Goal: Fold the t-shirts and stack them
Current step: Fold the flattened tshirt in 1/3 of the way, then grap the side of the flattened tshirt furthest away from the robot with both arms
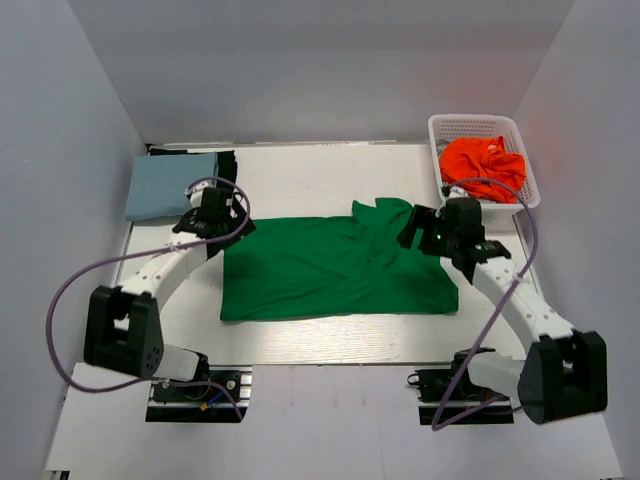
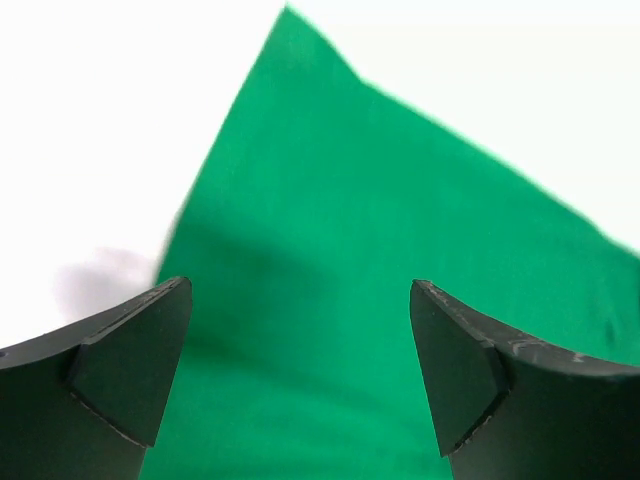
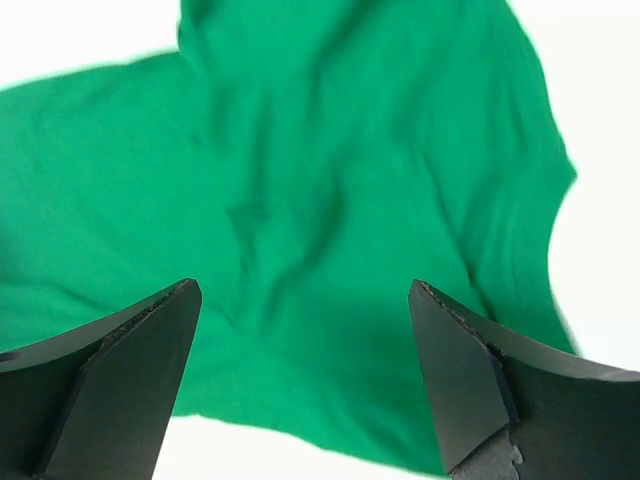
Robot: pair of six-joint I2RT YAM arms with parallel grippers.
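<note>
A white table (image 1: 320, 345) lies under me, closed in by plain pale walls on three sides. The biggest thing on it is the green t-shirt (image 1: 330, 268), spread out across the middle: its left part lies smooth and flat, while its right part is rumpled, with a bump of cloth sticking out along the far edge. At the far left corner sits the pale blue t-shirt (image 1: 165, 188), folded into a neat rectangle. At the far right corner stands a white mesh basket (image 1: 480, 122), and the orange t-shirt (image 1: 482, 160) is bunched up inside it. A strip of the black t-shirt (image 1: 226, 165) shows at the blue one's right edge; I cannot tell whether it lies under or beside it. My left gripper (image 1: 228, 222) hangs over the green shirt's far left corner with its jaws spread wide, and its dark fingers (image 2: 130, 360) have nothing between them; in the wrist view, cloth and bare table show through the gap. My right gripper (image 1: 412, 230) hangs over the shirt's wrinkled far right part, jaws just as wide and holding nothing, with creased green cloth below the gap.
</note>
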